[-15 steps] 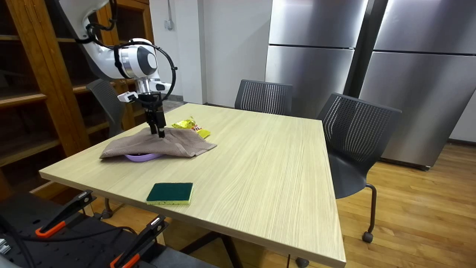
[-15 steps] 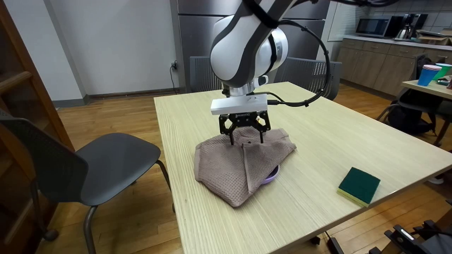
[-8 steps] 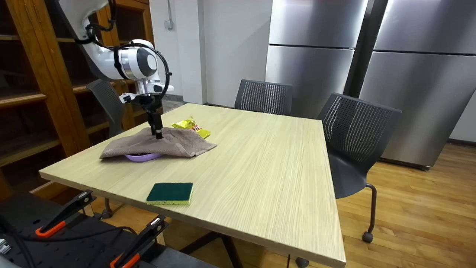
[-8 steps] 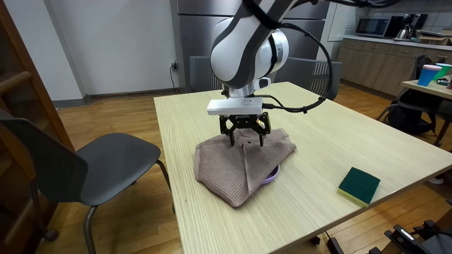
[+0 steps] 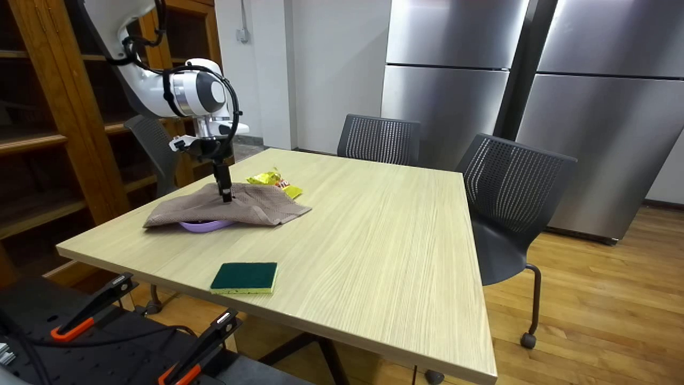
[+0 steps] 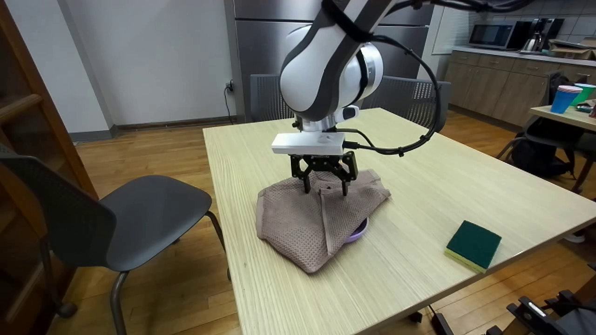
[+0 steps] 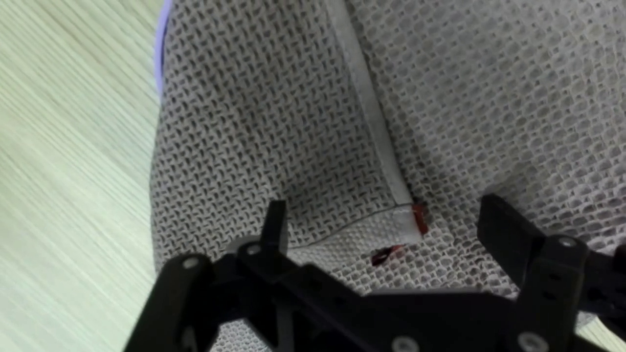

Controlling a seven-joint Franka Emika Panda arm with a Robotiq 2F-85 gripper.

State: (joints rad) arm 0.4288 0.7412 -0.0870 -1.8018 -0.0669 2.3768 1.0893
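Near the left edge of the table point(image 6: 442, 186) in an exterior view, the claw point(image 6: 326, 191) stands wide at the cloth point(image 6: 288, 223), gripping nothing; contact is unclear. A clean pinch would likely need both fingers point(image 7: 503, 234) evenly astride the folded corner point(image 7: 386, 227). Left to right in an exterior view: one chair point(image 5: 152, 147), one bowl point(image 5: 204, 226) partly under one cloth, one sponge point(image 5: 245, 277), one snack bag point(image 5: 269, 179), two more chairs point(image 5: 379, 140), two fridges point(image 5: 443, 107).

We see a taupe, coarse-weave cloth point(image 6: 291, 223) lying rumpled, a hemmed corner folded over its top, partly covering a purple dish point(image 6: 357, 235), left on the surface point(image 6: 419, 186) in both exterior views.
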